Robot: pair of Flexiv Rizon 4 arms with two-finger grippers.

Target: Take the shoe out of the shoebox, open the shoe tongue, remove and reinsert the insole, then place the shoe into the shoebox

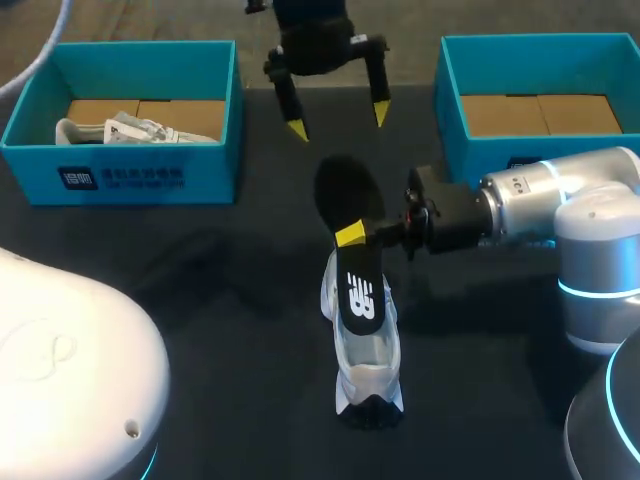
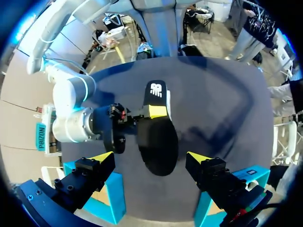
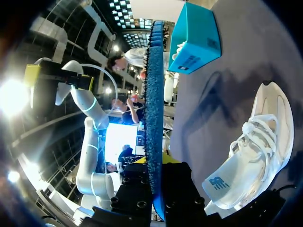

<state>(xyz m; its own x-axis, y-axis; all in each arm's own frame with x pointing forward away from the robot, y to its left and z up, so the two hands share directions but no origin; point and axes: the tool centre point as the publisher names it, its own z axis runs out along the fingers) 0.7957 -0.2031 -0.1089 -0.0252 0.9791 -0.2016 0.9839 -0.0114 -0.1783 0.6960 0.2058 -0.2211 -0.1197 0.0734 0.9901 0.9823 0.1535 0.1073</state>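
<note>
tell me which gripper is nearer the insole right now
Right. The right gripper is shut on the black insole, holding it above the white shoe. The left gripper hangs open beyond the insole's far end, clear of it.

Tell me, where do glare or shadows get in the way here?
Right wrist view: strong lamp glare beside the insole, which shows edge-on; soft shadows cross the table near the shoe. Head view: even light, faint shadows on the table.

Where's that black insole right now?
The black insole is central in the head view, gripped by the right end effector, its near end above the white shoe.
</note>
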